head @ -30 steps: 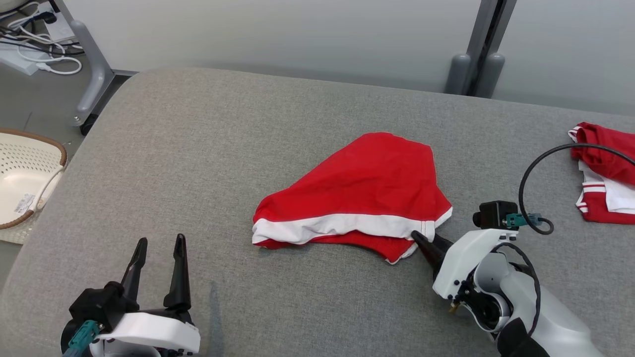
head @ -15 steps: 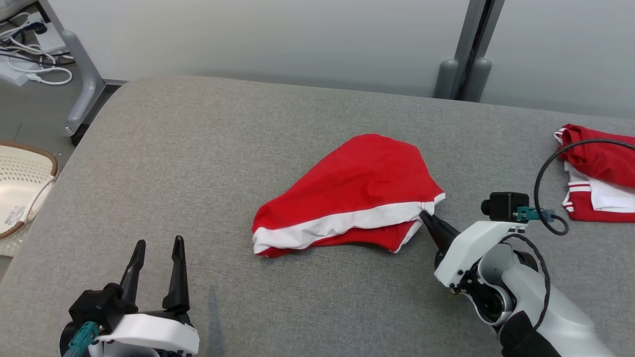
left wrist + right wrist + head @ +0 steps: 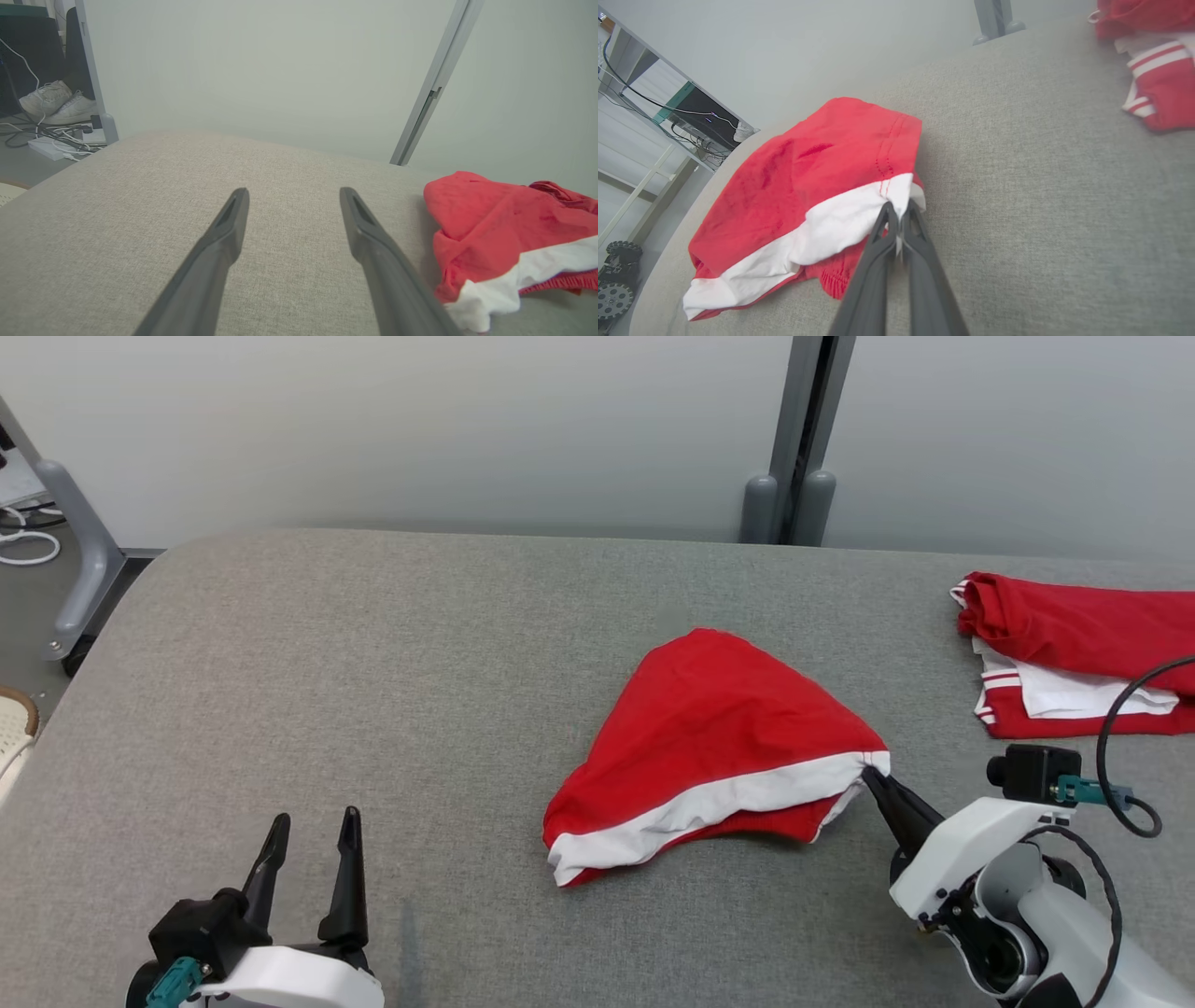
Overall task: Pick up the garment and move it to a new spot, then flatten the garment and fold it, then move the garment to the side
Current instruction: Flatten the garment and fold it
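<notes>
The garment [image 3: 719,737], red with a wide white band, lies crumpled near the middle of the grey padded table [image 3: 373,663]. My right gripper [image 3: 876,775] is shut on the white corner at its right end and lifts that corner slightly; the right wrist view shows the fingers pinching the white cloth of the garment [image 3: 798,186] at my right gripper [image 3: 899,212]. My left gripper [image 3: 313,831] stands open at the lower left, well clear of the garment. In the left wrist view my left gripper [image 3: 292,198] hovers over bare table, with the garment [image 3: 495,224] off to its right.
A pile of other red-and-white clothes [image 3: 1074,653] lies at the table's far right. A grey post [image 3: 794,476] stands behind the table's back edge. A wheeled stand leg [image 3: 79,560] and a pale basket rim [image 3: 14,728] are off the table's left side.
My right gripper has shut on the garment's white corner and drawn it rightward and up, dragging the whole garment along. The head camera has shifted, so the whole scene sits differently. The left gripper stays open.
</notes>
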Robot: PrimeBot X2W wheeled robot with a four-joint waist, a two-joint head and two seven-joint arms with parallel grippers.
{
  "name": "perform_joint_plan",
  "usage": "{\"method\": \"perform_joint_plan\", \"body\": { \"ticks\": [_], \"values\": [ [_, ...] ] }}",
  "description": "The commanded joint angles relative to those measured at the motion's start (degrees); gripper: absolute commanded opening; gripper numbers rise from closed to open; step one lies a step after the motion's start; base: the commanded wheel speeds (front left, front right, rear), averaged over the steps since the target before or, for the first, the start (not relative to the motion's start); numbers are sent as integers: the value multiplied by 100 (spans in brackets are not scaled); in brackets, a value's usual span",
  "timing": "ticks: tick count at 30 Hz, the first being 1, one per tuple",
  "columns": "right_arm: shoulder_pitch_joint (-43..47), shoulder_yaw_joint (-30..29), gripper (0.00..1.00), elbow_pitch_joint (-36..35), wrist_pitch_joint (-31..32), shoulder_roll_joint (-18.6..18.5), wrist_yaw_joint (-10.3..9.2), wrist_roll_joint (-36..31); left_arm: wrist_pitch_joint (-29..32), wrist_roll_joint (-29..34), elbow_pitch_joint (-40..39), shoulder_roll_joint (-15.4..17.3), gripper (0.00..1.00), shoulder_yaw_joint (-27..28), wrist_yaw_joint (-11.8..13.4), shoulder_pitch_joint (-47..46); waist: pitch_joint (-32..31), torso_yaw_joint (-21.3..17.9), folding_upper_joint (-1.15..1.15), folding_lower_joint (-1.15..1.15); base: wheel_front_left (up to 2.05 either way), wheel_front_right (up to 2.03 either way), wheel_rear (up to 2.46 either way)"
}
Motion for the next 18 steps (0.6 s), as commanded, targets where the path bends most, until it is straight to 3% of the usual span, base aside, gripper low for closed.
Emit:
{"method": "perform_joint_plan", "body": {
  "ticks": [1,11,12,14,15,18],
  "values": [
    [85,-19,0,-56,-12,-39,4,18,-25,25,16,22,100,9,-17,30,-23,-57,0,0,0,0,0],
    [568,-170,0,-54,46,-87,4,-19,-25,-14,163,21,100,-49,-46,42,-105,-213,0,0,0,0,0],
    [605,-183,6,-31,36,-95,4,-49,-25,-20,185,21,100,-57,-48,41,-120,-219,0,0,0,0,0],
    [656,-219,41,30,-8,-95,4,-116,-25,-24,227,21,100,-68,-54,46,-147,-226,0,0,0,0,0],
    [669,-246,96,51,-36,-88,4,-150,-25,-25,241,21,100,-67,-57,48,-159,-230,0,0,0,0,0],
    [711,-352,100,85,-154,-51,4,-238,-25,-8,254,21,100,-41,-61,53,-196,-249,0,0,0,0,0]
  ]
}}
